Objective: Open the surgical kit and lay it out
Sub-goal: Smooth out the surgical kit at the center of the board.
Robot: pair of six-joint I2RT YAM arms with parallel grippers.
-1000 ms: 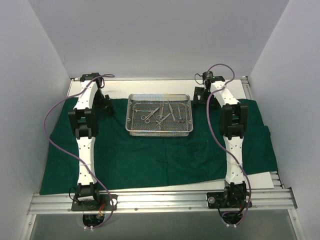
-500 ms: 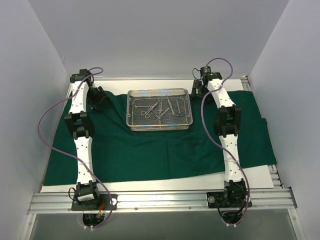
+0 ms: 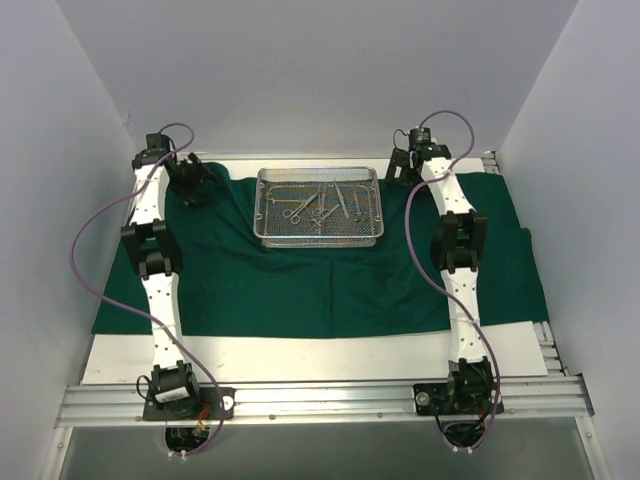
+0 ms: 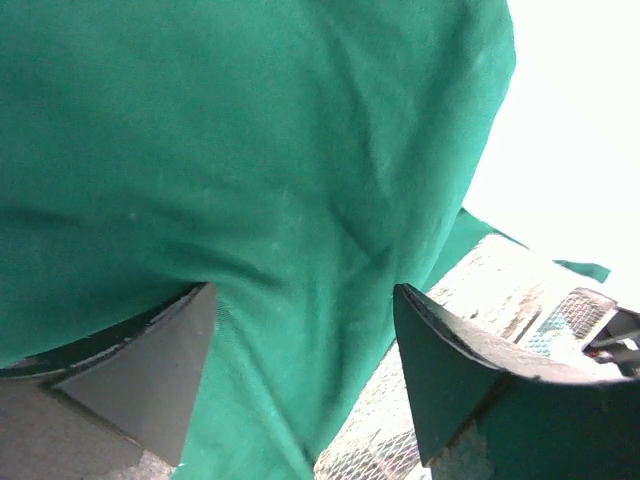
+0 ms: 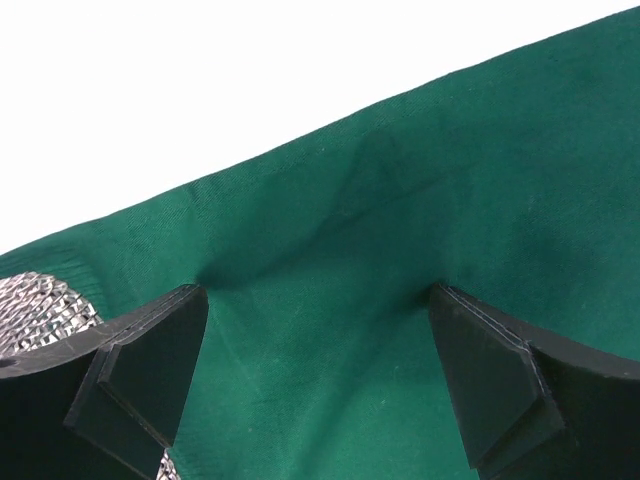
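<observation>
Surgical kit's green drape (image 3: 300, 290) swamps both wrist views; left end effector (image 4: 302, 295) and right end effector (image 5: 315, 295) gape.

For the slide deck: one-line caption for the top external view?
Left gripper and right gripper rest at the far edge of a green cloth, flanking a mesh tray of steel instruments.

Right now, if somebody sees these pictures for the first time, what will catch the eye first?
The dark green cloth spread over most of the white table stands out first. On its far middle part sits a silver wire-mesh tray holding shiny steel instruments. The left fingers and right fingers, spread apart, meet the cloth at its far edge, one pair on each side of the tray.
</observation>
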